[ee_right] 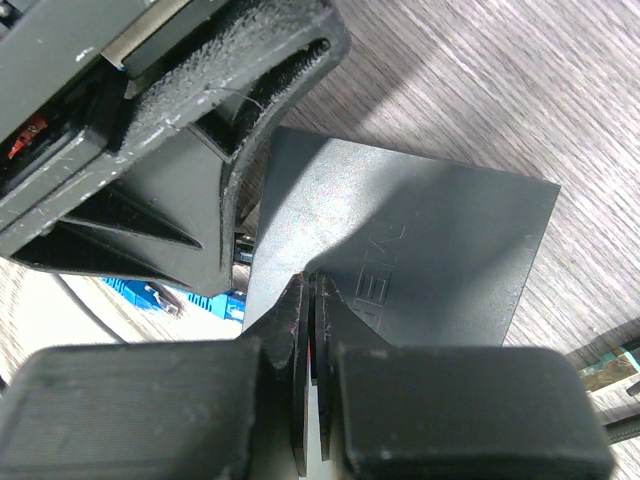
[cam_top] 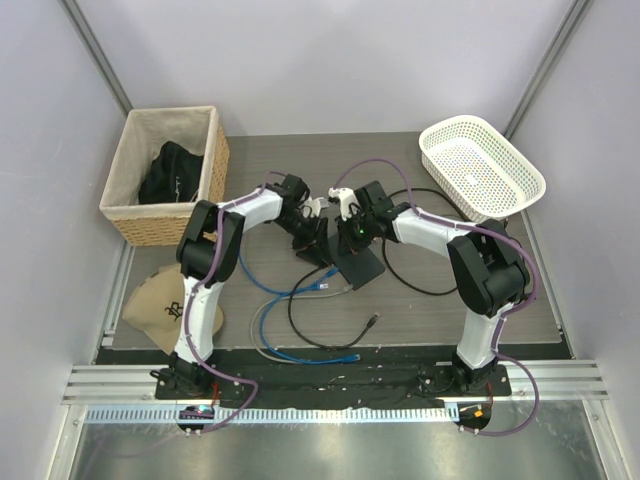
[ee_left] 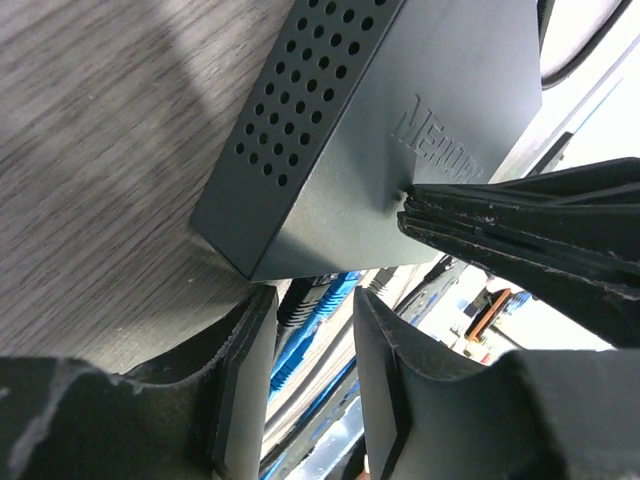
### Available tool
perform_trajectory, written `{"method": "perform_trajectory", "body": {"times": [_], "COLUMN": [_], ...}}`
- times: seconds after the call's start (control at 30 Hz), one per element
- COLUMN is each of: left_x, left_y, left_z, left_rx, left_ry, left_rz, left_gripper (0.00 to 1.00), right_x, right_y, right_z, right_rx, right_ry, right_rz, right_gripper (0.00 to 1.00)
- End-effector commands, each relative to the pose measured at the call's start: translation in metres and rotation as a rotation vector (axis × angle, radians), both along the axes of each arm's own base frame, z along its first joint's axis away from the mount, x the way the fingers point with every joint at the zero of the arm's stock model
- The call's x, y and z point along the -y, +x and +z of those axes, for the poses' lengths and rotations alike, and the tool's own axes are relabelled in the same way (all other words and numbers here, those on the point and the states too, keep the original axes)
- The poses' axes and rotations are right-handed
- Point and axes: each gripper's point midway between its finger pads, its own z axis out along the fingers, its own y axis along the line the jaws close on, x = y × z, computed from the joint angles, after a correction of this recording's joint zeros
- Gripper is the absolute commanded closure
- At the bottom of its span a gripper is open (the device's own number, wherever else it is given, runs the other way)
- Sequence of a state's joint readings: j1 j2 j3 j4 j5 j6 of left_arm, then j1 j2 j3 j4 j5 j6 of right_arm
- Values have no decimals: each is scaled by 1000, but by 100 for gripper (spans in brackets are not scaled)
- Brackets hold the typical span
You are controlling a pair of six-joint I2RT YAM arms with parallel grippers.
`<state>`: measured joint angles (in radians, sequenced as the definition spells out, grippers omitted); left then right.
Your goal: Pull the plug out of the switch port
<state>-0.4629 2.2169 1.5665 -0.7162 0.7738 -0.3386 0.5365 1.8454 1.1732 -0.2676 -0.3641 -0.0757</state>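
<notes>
The right claw [ee_right: 311, 282] is pressing its closed tips onto the top face of the black box [ee_right: 420, 230], gripping nothing. The left claw [ee_left: 313, 297] is standing partly open at the box's edge, with the blue plug [ee_left: 325, 300] lying in its gap. The port is hiding behind that plug. The box is sitting on the worktop [ee_left: 100, 150].
</notes>
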Motion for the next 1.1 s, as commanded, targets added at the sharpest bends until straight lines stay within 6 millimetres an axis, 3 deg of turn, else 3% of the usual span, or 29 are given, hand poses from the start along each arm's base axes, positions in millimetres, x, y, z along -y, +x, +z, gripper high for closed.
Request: {"method": "perform_trajectory", "body": {"times": [0.0, 0.17, 0.2, 0.23, 0.37, 0.47, 0.67, 0.8, 0.93, 1.07], "left_x": [-12, -11, -10, -10, -1, 6, 8, 12, 6, 7], "left_y": [19, 19, 21, 18, 24, 16, 13, 14, 19, 18], "left_z": [-35, -34, -24, -30, -20, -32, -49, -53, -46, -35], "left_rx": [41, -55, -73, -38, 89, 37, 113, 159, 222, 233], "left_ry": [107, -119, -162, -200, -296, -301, -294, -269, -214, -217], "left_rz": [46, 140, 174, 187, 227, 222, 235, 244, 251, 185], "left_gripper": [58, 46, 46, 45, 44, 46, 50, 46, 45, 54], "right_x": [22, 25, 26, 26, 28, 29, 27, 29, 28, 28], "right_y": [-18, -22, -23, -23, -27, -30, -27, -29, -26, -23], "right_z": [-28, -30, -31, -30, -35, -42, -41, -44, -41, -35], "right_rx": [-66, -73, -75, -76, -98, -123, -129, -143, -133, -114], "right_ry": [-112, -118, -119, -119, -127, -139, -138, -147, -150, -144], "right_rz": [-18, -24, -28, -31, -38, -40, -55, -56, -54, -56], "right_gripper": [95, 95, 95, 95, 95, 95, 95, 95, 95, 93]}}
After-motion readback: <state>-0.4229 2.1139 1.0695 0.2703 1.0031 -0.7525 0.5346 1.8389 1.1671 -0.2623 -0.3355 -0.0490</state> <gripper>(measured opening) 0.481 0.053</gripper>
